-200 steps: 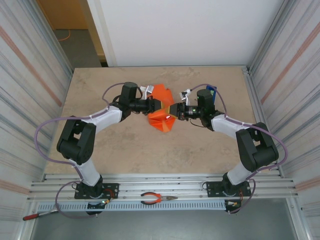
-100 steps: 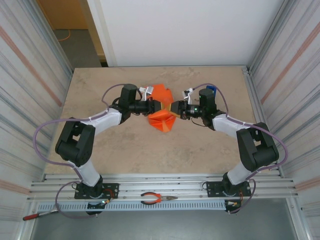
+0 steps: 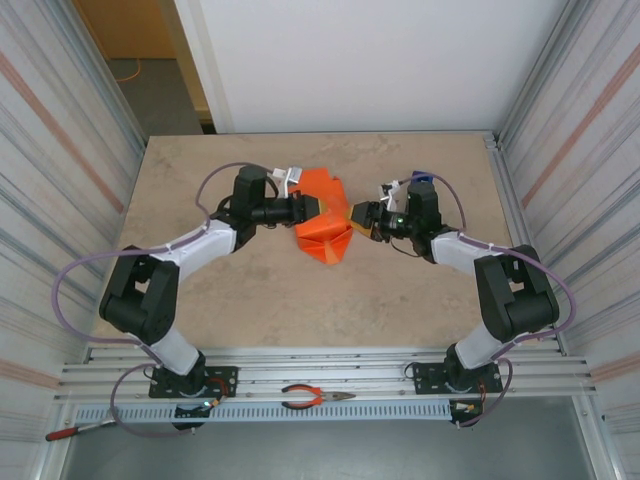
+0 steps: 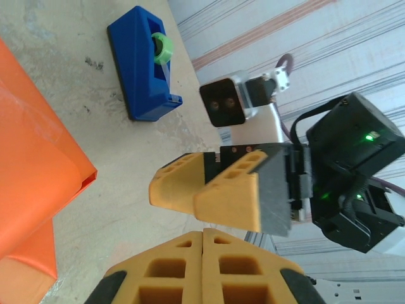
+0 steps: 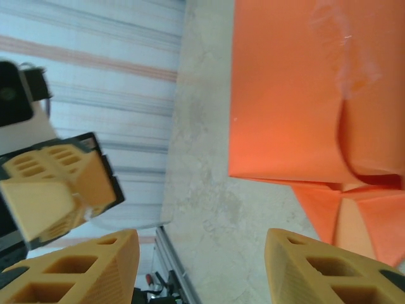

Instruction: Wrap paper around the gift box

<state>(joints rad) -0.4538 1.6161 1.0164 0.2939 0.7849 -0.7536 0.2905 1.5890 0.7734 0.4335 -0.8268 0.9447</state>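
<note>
The gift box is wrapped out of sight inside the paper [image 3: 322, 218], which forms a compact orange block with loose folded flaps at mid table. In the right wrist view the paper [image 5: 297, 88] shows a folded seam and a pointed flap. My left gripper [image 3: 312, 206] reaches over the block's top from the left; its yellow fingers [image 4: 204, 239] are shut on a piece of tape, the paper [image 4: 31, 177] lying below them. My right gripper [image 3: 358, 216] hovers just right of the block, apart from it. Its jaws [image 5: 202, 253] stand open over bare table.
A blue tape dispenser [image 3: 421, 180] with a green roll [image 4: 142, 63] sits behind the right wrist. Corrugated metal walls close in both sides. Pliers [image 3: 315, 397] lie on the front rail, and a red-handled tool [image 3: 70, 432] lies at the near left.
My right gripper has opened, let go of the piece of tape and drawn back to the right. The left arm has risen slightly, still shut.
</note>
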